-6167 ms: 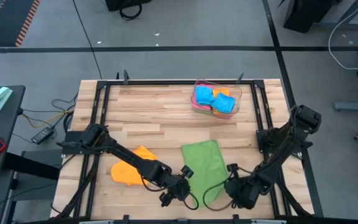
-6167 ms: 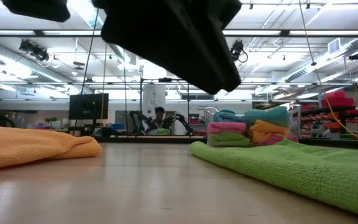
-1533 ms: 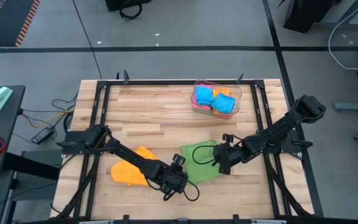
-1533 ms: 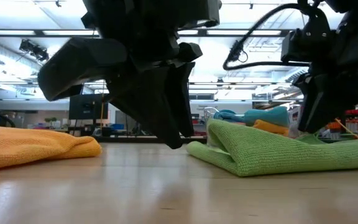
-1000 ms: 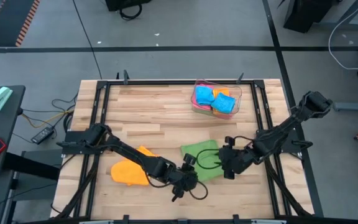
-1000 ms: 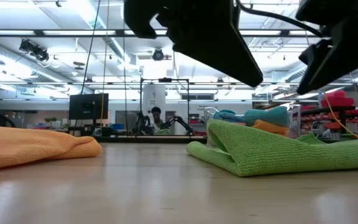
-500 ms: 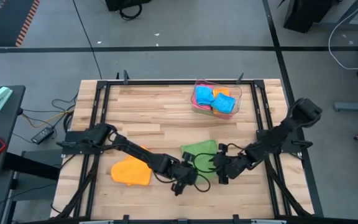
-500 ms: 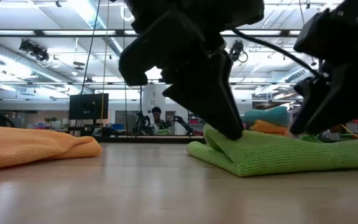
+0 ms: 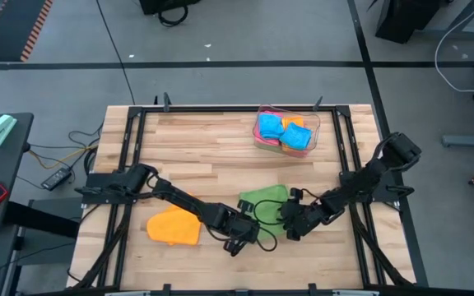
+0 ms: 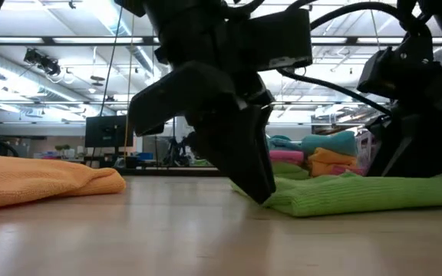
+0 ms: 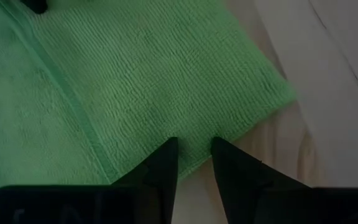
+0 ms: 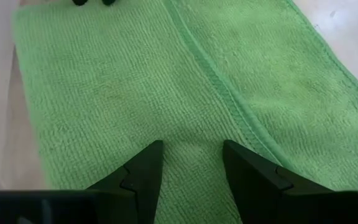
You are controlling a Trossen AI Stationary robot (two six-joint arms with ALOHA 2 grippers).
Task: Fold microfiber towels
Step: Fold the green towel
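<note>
Since a moment ago both my arms have come down onto the green towel (image 9: 266, 201) at the near middle of the table (image 9: 212, 156), which now lies lower and flatter.

From above, my left gripper (image 9: 243, 236) sits at the towel's near left edge, my right gripper (image 9: 290, 224) at its right edge. An orange towel (image 9: 174, 226) lies to the left; more towels fill the clear tray (image 9: 285, 131) at the far side.

At table height, my left gripper (image 10: 258, 192) touches the folded green edge (image 10: 344, 195).

Left wrist: fingers (image 11: 163, 168) slightly parted, tips on the towel's (image 11: 117, 81) edge, nothing pinched.

Right wrist: fingers (image 12: 145, 171) parted wider, resting on the towel (image 12: 135, 81), holding nothing.
</note>
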